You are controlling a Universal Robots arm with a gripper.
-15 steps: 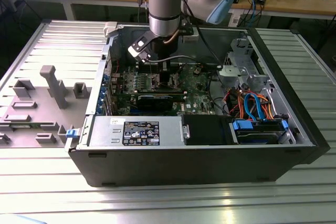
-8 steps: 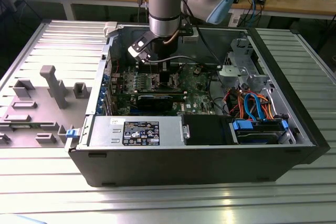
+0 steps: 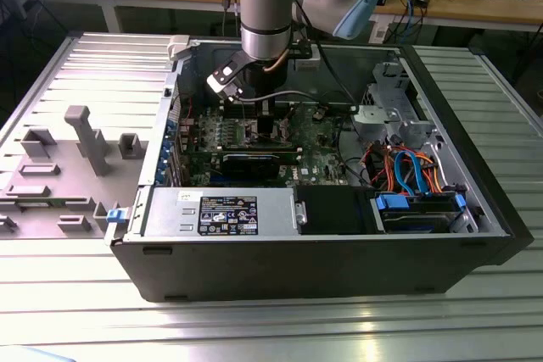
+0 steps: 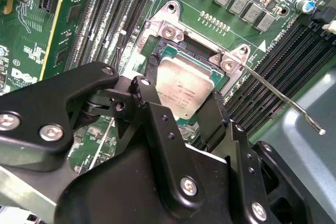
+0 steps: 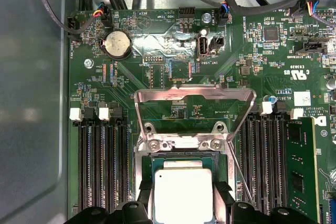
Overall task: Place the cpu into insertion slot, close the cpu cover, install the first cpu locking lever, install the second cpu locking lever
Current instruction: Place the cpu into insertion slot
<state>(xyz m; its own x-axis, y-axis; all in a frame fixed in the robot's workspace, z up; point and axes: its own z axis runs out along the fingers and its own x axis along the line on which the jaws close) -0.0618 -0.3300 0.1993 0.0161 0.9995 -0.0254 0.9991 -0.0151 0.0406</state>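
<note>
The cpu (image 4: 184, 85) (image 5: 182, 195), a silvery square with a green rim, lies flat in the insertion slot (image 5: 138, 174) on the green motherboard. My gripper (image 4: 182, 88) (image 5: 182, 202) (image 3: 261, 120) straddles it, one black finger (image 4: 151, 69) against each of two opposite edges, shut on the chip. The cpu cover (image 5: 194, 94), a silver frame with a big window, stands swung open beyond the socket. A thin locking lever (image 4: 283, 100) (image 5: 239, 174) juts free beside the socket.
Long memory slots (image 5: 100, 166) flank the socket, with a memory stick (image 5: 299, 174) seated on one side. In the exterior view the open case holds a silver metal panel with a black label, a black graphics card (image 3: 259, 163) and coloured cables (image 3: 407, 167).
</note>
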